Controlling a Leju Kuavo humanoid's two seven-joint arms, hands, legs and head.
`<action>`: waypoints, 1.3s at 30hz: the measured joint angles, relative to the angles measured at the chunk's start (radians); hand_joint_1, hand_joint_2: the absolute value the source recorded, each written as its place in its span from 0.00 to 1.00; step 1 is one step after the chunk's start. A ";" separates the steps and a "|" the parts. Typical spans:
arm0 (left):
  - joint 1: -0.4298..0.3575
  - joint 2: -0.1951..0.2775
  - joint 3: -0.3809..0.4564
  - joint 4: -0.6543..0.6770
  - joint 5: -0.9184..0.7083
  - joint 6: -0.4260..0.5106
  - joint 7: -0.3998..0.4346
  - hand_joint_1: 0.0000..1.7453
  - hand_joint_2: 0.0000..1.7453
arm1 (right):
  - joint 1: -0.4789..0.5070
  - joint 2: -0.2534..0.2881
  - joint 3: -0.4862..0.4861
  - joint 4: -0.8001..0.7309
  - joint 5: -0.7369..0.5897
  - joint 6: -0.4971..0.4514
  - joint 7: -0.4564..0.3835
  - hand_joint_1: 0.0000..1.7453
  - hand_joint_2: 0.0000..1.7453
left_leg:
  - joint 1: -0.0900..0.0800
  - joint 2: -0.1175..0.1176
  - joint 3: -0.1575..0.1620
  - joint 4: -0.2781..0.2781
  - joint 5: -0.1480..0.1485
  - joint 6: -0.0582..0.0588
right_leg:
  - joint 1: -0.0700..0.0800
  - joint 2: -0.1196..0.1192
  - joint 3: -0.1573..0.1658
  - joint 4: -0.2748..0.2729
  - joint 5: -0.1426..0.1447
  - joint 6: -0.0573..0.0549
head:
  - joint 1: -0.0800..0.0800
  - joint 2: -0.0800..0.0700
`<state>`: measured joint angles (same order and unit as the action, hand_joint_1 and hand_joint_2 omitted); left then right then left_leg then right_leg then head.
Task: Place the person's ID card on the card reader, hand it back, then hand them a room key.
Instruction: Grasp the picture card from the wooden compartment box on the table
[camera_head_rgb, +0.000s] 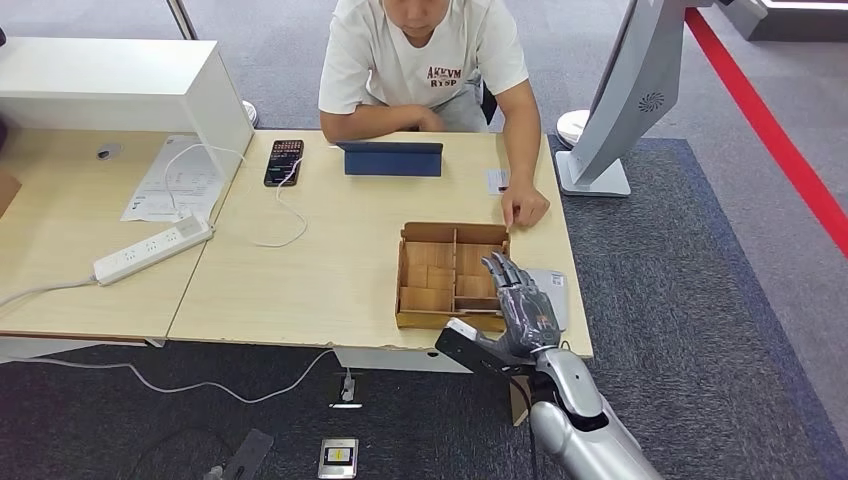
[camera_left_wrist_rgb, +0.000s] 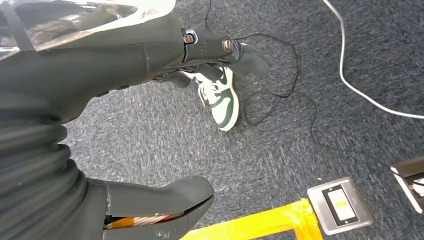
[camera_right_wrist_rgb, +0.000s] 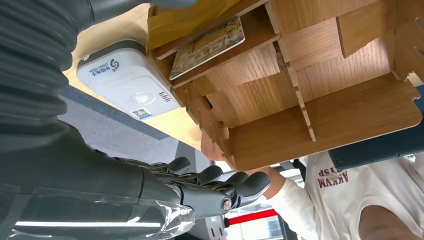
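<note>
Silver right arm reaches up over the surface edge, right hand (camera_head_rgb: 520, 300) with fingers (camera_right_wrist_rgb: 240, 184) straight, loosely together, holding nothing, above the white card reader (camera_right_wrist_rgb: 127, 80) beside the wooden divided box (camera_head_rgb: 450, 275); a patterned key card (camera_right_wrist_rgb: 207, 47) lies in one compartment. Left hand (camera_left_wrist_rgb: 125, 60) hangs above grey carpet, fingers apart, empty.

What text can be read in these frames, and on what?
"AKKVM RYSP": the person's shirt, upside down in the right wrist view.
Card reader: logo, small print and QR code, too small to read.
Card in the wooden box: print blurred.
Paper sheet: unreadable.
</note>
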<state>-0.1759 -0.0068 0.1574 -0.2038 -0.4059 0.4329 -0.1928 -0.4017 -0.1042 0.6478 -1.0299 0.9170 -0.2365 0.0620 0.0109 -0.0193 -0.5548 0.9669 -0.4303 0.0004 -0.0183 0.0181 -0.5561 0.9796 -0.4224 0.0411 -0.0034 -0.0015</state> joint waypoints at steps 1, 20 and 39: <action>0.000 0.000 -0.003 0.000 -0.001 0.000 0.002 0.00 1.00 | 0.000 0.002 0.001 0.004 -0.001 -0.005 0.000 0.00 1.00 | 0.000 0.000 0.000 0.000 0.000 0.000 | 0.000 0.000 0.000 0.000 0.000 0.000 | 0.000 0.000; 0.002 0.001 -0.017 -0.006 0.036 0.009 -0.007 0.00 1.00 | -0.033 0.020 0.014 0.154 0.008 -0.106 -0.044 0.00 1.00 | 0.000 0.000 0.000 0.000 0.000 0.000 | 0.000 0.000 0.000 0.000 0.000 0.000 | 0.000 0.000; 0.002 0.001 -0.036 -0.007 0.027 0.009 -0.008 0.00 1.00 | -0.068 0.039 0.014 0.243 0.009 -0.142 -0.056 0.00 1.00 | 0.000 0.000 0.000 0.000 0.000 0.000 | 0.000 0.000 0.000 0.000 0.000 0.000 | 0.000 0.000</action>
<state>-0.1738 -0.0053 0.1209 -0.2110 -0.3794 0.4421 -0.2010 -0.4700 -0.0653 0.6616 -0.7870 0.9264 -0.3780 0.0065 0.0110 -0.0193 -0.5548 0.9669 -0.4303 0.0004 -0.0182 0.0181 -0.5561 0.9796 -0.4224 0.0411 -0.0034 -0.0015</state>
